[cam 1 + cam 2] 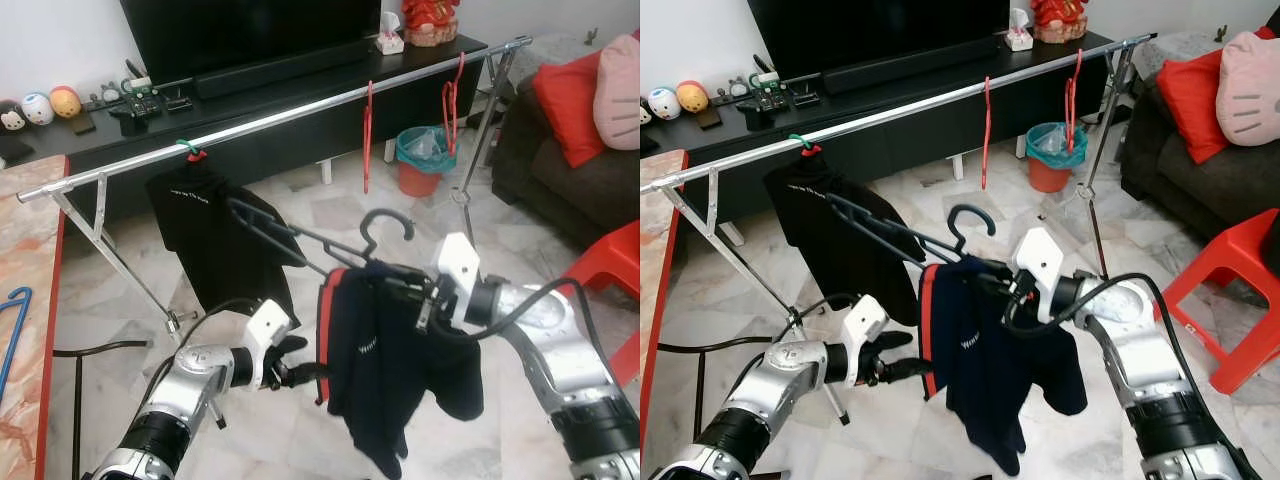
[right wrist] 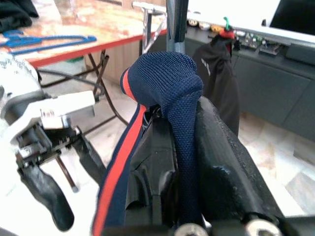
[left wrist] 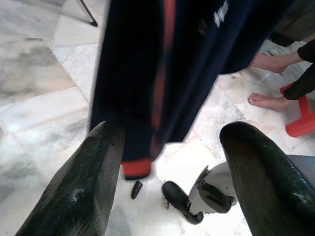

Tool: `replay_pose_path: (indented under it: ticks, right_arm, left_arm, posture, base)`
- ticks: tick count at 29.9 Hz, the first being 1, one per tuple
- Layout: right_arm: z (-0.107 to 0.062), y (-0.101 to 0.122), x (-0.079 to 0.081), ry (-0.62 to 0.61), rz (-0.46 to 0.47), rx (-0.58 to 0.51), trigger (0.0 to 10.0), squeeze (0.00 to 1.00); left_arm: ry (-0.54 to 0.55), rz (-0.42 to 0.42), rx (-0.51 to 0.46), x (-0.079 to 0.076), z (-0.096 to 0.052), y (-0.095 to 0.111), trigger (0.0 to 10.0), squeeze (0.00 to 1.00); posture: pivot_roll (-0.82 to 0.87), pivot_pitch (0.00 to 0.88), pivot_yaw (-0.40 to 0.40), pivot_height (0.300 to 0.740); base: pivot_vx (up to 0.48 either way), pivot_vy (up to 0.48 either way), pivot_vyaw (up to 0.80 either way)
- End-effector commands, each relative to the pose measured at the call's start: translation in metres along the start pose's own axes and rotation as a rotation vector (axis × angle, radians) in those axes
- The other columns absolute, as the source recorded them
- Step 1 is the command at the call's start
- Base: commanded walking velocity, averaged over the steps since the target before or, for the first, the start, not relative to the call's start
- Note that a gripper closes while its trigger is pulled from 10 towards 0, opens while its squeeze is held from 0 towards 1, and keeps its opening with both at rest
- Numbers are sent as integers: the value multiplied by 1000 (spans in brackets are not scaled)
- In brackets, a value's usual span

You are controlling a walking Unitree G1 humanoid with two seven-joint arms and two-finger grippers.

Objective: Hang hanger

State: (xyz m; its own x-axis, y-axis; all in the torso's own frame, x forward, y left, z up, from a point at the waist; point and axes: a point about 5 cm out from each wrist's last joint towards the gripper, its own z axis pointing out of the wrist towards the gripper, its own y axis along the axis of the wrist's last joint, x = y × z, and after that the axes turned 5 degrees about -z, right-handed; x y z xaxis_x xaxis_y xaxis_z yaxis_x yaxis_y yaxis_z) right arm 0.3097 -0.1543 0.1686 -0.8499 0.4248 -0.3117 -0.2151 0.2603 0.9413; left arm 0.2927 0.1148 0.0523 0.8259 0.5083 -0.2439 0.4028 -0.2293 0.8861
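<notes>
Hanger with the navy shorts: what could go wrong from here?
1. The right pincer clamps the navy shorts and hanger together; the fabric could slip.
2. The hook sits well below the rail, and the hanger is tilted, so it may miss.
3. The open left pincer gives no support.

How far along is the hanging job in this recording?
Done: the navy garment sits partly on a dark hanger. In hand: the right end effector grips hanger and cloth; the left end effector, open, is by the hem. Left: getting the garment fully on and hooking it onto the rail.
</notes>
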Motion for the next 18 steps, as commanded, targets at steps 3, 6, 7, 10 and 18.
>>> replay_pose_path:
  ticks: [3, 6, 7, 10, 18]
  right_arm:
    - [6, 23, -2, 2, -26, -89, 10000, 0]
    - [9, 23, 3, 28, -30, -90, 10000, 0]
    - [9, 23, 4, 35, -28, -89, 10000, 0]
    - [9, 21, 8, 45, -18, -84, 10000, 0]
    - [6, 20, 9, 52, -12, -72, 10000, 0]
  left_arm:
    - [84, 4, 25, 8, -1, -5, 10000, 0]
    - [138, 4, -7, 12, 1, 0, 10000, 0]
    - [152, 5, -20, 13, 2, 2, 10000, 0]
    - [209, 5, -53, 17, 4, 6, 10000, 0]
    - [257, -25, -100, 21, 6, 9, 10000, 0]
  posture:
    - [-69, 40, 67, 740]
    - [-69, 39, 66, 740]
    - [-69, 39, 66, 740]
    - [-71, 40, 64, 740]
    - [-73, 39, 64, 740]
  base:
    - [0, 0, 0]
    - [0, 0, 0]
    - [0, 0, 0]
    - [0, 0, 0]
    - [0, 0, 0]
